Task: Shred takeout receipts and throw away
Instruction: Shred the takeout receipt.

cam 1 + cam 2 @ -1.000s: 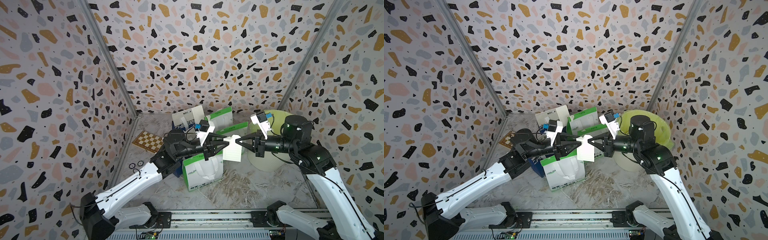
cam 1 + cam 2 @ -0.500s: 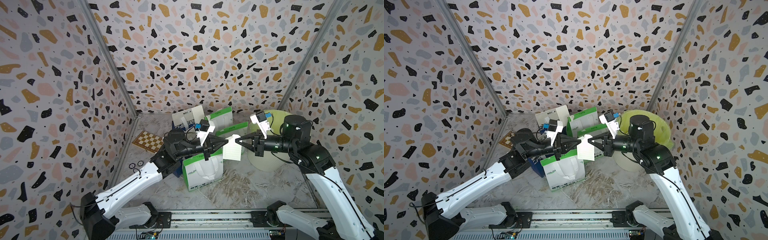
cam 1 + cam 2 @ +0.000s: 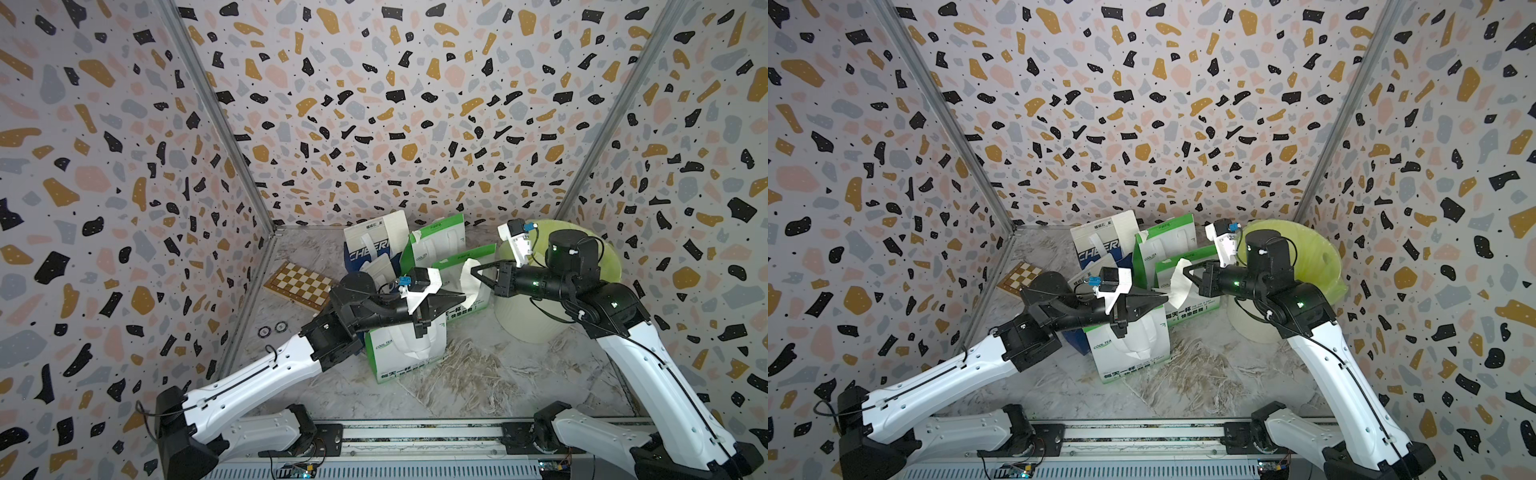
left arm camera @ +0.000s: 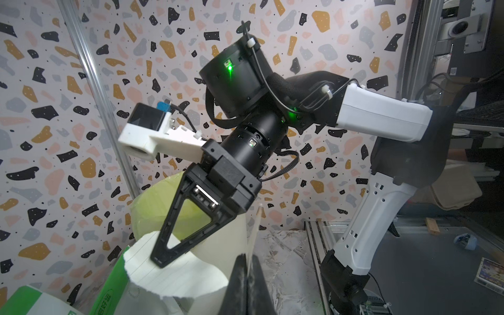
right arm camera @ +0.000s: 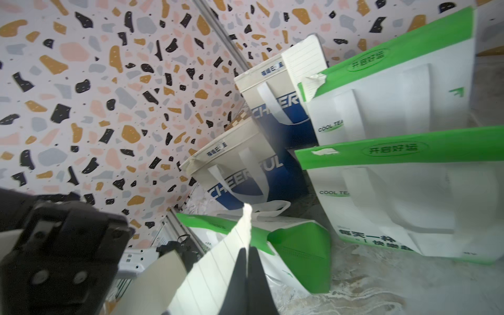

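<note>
A cream-white ruled takeout receipt (image 3: 471, 283) hangs in mid-air above the bags, curled and with a ragged torn edge. My left gripper (image 3: 462, 297) is shut on its lower edge, and in the left wrist view the sheet (image 4: 177, 275) runs edge-on between the closed jaws. My right gripper (image 3: 472, 271) is shut on the upper edge of the same receipt (image 5: 215, 261), tip to tip with the left one. Both top views show the pair (image 3: 1177, 284). Another lined receipt (image 5: 302, 58) stands against the far blue-and-white bag (image 3: 365, 249).
A bin with a yellow-green liner (image 3: 528, 320) stands just behind my right wrist. Green-and-white bags (image 3: 409, 353) crowd the floor under the grippers. Brown veins mark the bare marble floor in front. A small chessboard (image 3: 299, 284) lies at the left wall.
My left gripper's jaws have shut on the receipt's edge; they stood apart around it before. The right gripper has kept its grip but moved and turned.
</note>
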Controlling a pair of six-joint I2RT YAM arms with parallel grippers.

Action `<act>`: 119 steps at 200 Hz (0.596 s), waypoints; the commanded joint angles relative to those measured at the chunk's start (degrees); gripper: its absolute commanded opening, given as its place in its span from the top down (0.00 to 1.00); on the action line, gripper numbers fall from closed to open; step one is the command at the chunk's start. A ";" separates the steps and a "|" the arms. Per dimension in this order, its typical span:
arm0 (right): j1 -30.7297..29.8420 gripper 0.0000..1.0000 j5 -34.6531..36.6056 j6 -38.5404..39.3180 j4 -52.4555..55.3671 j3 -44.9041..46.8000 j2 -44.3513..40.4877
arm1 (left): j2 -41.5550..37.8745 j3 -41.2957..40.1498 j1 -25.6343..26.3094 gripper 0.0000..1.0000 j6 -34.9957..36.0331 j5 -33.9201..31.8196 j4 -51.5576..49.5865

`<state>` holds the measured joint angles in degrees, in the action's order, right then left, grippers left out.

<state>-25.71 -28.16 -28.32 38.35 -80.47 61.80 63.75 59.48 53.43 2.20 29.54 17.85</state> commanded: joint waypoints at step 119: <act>39.17 0.95 14.30 8.82 7.26 -8.02 3.12 | 3.00 7.13 0.01 1.00 -3.22 -6.61 0.49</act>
<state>11.31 -16.58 -21.12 44.53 -92.33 66.02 62.83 61.04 53.43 1.67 23.14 17.15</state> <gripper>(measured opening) 0.046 0.047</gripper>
